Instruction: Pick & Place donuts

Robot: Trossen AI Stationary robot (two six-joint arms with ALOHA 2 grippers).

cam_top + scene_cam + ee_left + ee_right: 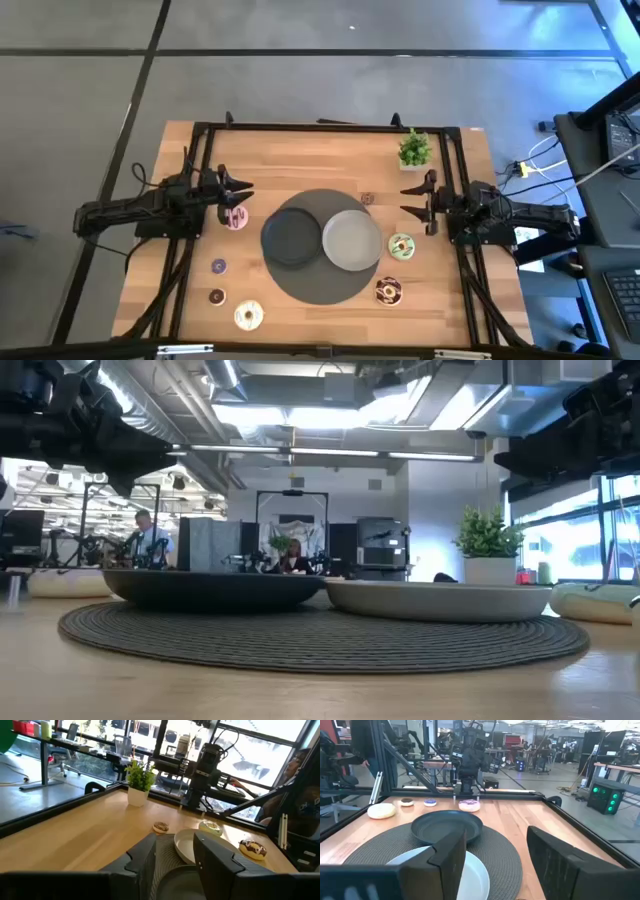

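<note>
Pink donut (236,217) just below left hand (243,196), fingers parted, green-white donut (401,246) near half-open right hand (412,200)

Surface (300,150): pale wood planks, smooth, light satin sheen. Round mat (320,285): dark grey, woven in ribbed concentric cords, matt. Dark plate (447,826): smooth, faint gloss along its rim. Grey plate (351,243): smooth, matt. Donuts: pink one (469,805) with glossy icing; cream one (381,810) dull and plain; chocolate one (253,848) sprinkled, rougher on top. My left tool (175,857) and my right tool (495,855): fingers of matt black hard plastic.
</note>
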